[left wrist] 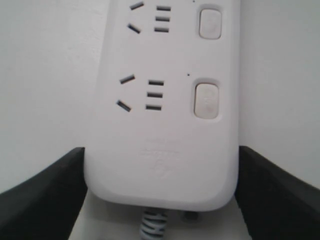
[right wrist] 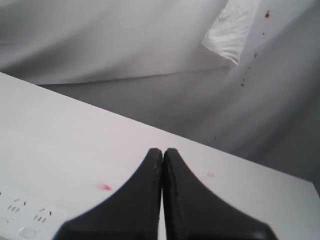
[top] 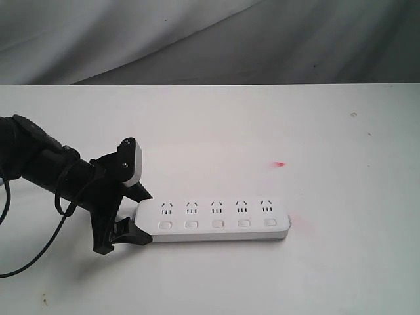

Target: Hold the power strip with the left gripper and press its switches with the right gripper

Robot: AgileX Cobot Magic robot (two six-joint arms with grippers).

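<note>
The white power strip [top: 216, 220] lies flat on the table, its five switches [top: 217, 224] in a row along the near side. My left gripper [top: 146, 218] is shut on the strip's left end, one black finger on each long side. In the left wrist view the strip [left wrist: 165, 125] fills the space between the fingers [left wrist: 50, 195], with two switches [left wrist: 206, 100] and the grey cable [left wrist: 152, 227] showing. My right gripper [right wrist: 162, 151] is shut and empty, held above the table away from the strip [right wrist: 20, 212]. It is outside the exterior view.
The strip rests on a white table [top: 315, 131] that carries a small red mark [top: 280, 164] behind the strip's right end. Grey cloth [top: 197, 33] hangs behind the far edge. The left arm's black cable [top: 39, 252] loops over the table at the left.
</note>
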